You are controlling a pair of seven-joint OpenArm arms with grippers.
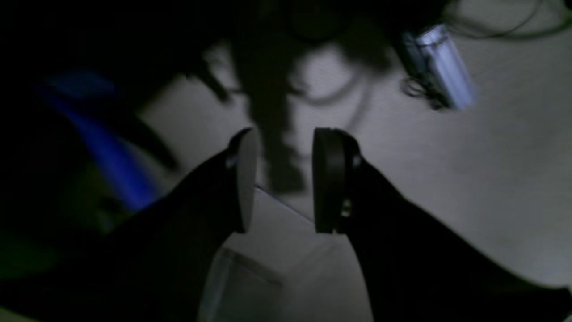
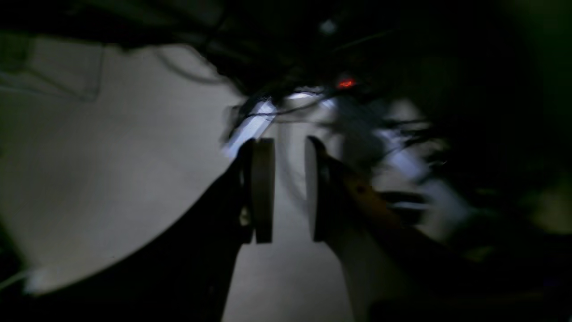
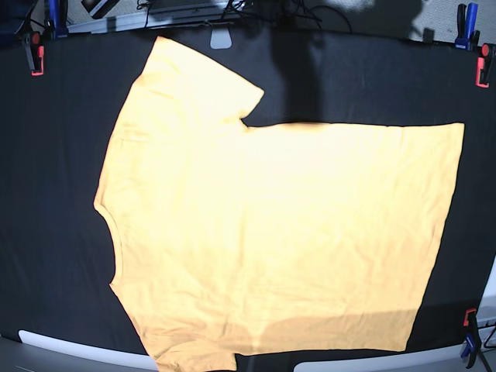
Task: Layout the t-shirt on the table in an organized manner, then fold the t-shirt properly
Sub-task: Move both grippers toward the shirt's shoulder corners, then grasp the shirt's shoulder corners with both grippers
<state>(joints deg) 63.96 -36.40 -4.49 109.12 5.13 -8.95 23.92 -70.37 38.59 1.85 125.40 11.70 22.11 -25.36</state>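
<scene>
The light orange-yellow t-shirt [image 3: 271, 232] lies spread flat on the black-clothed table [image 3: 62, 256] in the base view. Its neck points left, its hem right, and one sleeve reaches toward the far left corner. Neither arm shows in the base view. In the dim left wrist view my left gripper [image 1: 285, 147] stands open with nothing between its fingers, above a grey floor. In the blurred right wrist view my right gripper [image 2: 288, 152] is also open and empty. The shirt appears in neither wrist view.
Red and blue clamps grip the table's edges at far left [image 3: 35, 50], far right [image 3: 469, 23] and near right [image 3: 469, 341]. Cables [image 3: 232, 9] run behind the far edge. A pale blue-white object [image 1: 440, 67] and cables lie on the floor.
</scene>
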